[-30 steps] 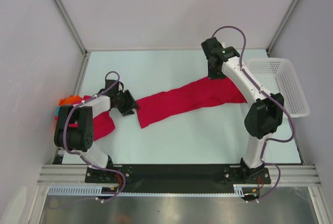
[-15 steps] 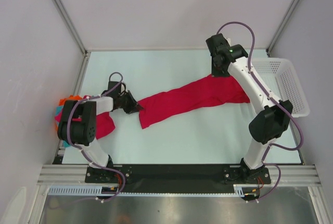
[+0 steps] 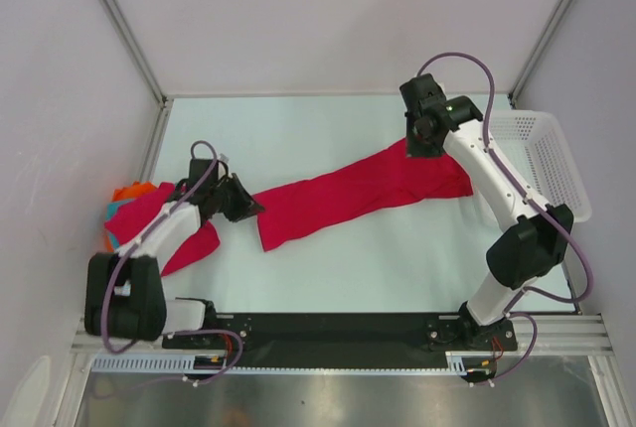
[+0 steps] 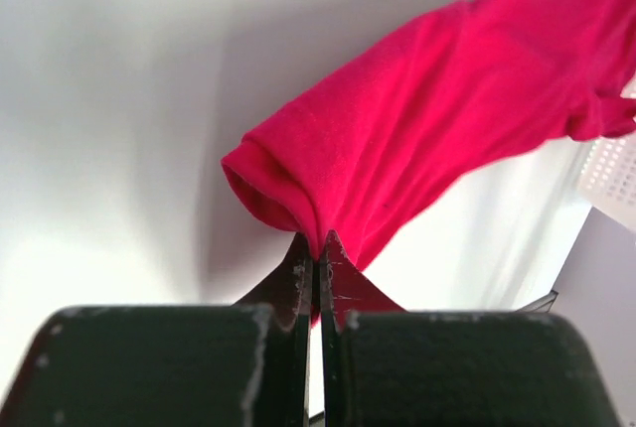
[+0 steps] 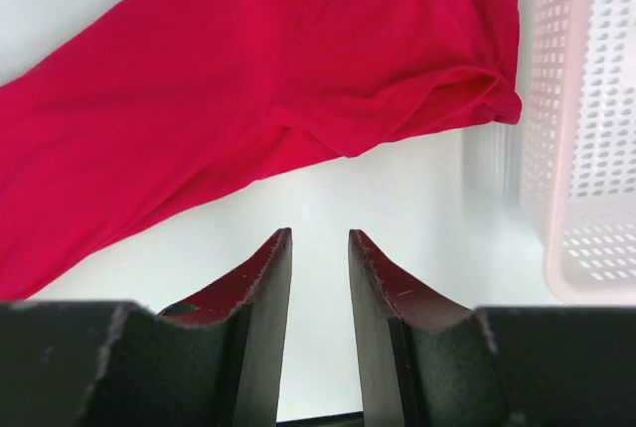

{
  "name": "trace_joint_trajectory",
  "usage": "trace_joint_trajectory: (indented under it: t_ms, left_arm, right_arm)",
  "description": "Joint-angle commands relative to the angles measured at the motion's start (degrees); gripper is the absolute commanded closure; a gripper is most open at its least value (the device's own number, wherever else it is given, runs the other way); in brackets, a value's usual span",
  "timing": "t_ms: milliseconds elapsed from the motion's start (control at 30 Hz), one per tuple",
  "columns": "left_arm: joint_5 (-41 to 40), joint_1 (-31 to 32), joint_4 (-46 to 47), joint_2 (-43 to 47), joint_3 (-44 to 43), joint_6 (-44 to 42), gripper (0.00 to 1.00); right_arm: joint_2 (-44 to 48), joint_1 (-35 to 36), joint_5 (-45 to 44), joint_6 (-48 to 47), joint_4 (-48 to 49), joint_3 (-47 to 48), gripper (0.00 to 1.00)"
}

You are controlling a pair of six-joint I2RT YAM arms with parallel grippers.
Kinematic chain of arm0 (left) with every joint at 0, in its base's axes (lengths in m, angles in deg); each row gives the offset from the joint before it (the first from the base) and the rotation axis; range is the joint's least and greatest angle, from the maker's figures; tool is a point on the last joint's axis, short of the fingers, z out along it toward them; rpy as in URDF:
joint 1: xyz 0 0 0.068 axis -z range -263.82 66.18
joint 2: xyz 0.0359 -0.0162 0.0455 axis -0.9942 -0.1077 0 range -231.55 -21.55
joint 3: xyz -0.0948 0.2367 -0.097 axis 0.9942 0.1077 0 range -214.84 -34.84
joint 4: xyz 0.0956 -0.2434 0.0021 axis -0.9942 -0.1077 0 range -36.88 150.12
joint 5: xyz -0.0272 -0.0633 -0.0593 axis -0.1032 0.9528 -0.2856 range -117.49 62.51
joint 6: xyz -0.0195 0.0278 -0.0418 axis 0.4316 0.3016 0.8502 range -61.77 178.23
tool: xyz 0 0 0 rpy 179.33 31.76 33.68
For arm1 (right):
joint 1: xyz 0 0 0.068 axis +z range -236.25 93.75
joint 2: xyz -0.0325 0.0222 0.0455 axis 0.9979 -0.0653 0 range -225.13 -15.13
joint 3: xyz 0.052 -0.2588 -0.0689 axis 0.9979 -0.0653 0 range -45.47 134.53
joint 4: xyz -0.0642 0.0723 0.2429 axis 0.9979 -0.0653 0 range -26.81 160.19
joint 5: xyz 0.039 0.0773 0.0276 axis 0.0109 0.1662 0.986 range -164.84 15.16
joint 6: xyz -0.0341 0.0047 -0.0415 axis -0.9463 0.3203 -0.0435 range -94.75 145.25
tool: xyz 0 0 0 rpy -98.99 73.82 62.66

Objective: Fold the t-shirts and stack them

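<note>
Under the left arm [image 3: 164, 230], a second red shirt [image 3: 197, 244] lies half hidden, and orange and teal garments [image 3: 121, 201] barely peek out. White table [image 3: 378, 268], pale walls [image 3: 328, 20], mesh basket [image 3: 553, 164] at the right. The long red t-shirt [image 3: 358, 187] runs diagonally across the table, near-left to far-right. The left gripper [image 4: 316, 248] pinches its near end, and the right gripper [image 5: 318, 238] hovers over the far end, jaws apart and empty.

**T-shirt** [image 3: 358, 189], centre: crimson cloth, matt, finely napped knit, lying in soft folds. **Basket** [image 3: 552, 159], right edge: white plastic mesh, faintly glossy. **Table** [image 3: 378, 268]: smooth, matt, pale surface. **Right gripper** [image 5: 319, 238]: matt black plastic — edges rough, scuffed pale. **Rail** [image 3: 556, 328], lower frame: ribbed, brushed metal.
</note>
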Motion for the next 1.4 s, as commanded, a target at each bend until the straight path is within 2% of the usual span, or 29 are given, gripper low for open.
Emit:
trace_joint_trajectory:
  t_ms: [0, 200, 367, 600, 833, 1000, 1133, 1367]
  left_arm:
    - [-0.58, 0.48, -7.55, 12.51, 5.56, -0.97, 1.00]
    - [-1.54, 0.74, -15.37, 26.84, 11.29, -0.36, 1.00]
    - [-0.57, 0.92, -15.29, 27.92, 10.87, 0.79, 1.00]
    - [-0.31, 3.29, -11.25, 15.28, -0.29, -0.09, 1.00]
    - [1.97, 11.36, -4.76, 0.33, -11.54, 3.51, 1.00]
    - [3.47, 16.91, -2.11, -12.83, -20.51, 5.18, 1.00]
    - [3.82, 21.30, -0.79, -20.06, -26.04, 6.24, 1.00]
    - [4.52, 23.86, -0.79, -30.78, -35.36, 6.68, 1.00]
  right_arm:
    - [3.41, 0.55, 3.66, 0.74, 3.58, -3.45, 0.66]
    - [4.64, 2.22, 4.81, 1.62, 4.38, -6.35, 0.66]
    - [5.78, 3.71, 5.25, 2.85, 5.00, -8.20, 0.66]
    - [8.42, 4.51, 4.11, 3.47, 3.77, -8.91, 0.66]
    - [11.67, 4.51, 2.00, 3.29, 1.92, -9.26, 0.65]
    - [13.52, 4.33, 1.03, 3.65, 0.52, -9.08, 0.65]
    - [14.75, 4.16, 0.24, 3.73, -0.28, -8.99, 0.65]
    - [16.24, 3.10, -0.11, 3.65, -1.51, -9.08, 0.64]
